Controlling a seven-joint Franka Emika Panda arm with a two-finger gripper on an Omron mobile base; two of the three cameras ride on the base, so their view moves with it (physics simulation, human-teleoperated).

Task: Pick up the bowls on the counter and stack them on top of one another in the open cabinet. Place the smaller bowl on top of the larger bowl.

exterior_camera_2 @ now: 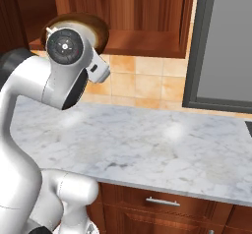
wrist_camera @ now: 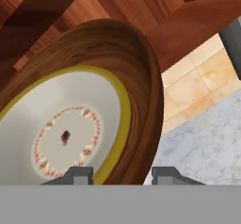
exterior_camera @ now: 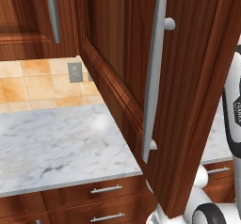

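I see the fingers [wrist_camera: 121, 173] straddling the brown bowl's [wrist_camera: 136, 77] rim, seemingly clamped on it. The bowl hangs tilted, mouth toward the hand, at the open cabinet's [exterior_camera_2: 142, 41] shelf above the worktop [exterior_camera_2: 147, 144].

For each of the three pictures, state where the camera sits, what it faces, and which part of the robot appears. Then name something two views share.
Left base view: behind-left, facing the open cabinet door; arm at right.
Right base view: behind-right, facing the counter; arm at left, wooden bowl behind it.
Hand view: on the hand, along the gripper, its jaws astride that bowl's rim.
Shared: the counter and the orange wall tiles.
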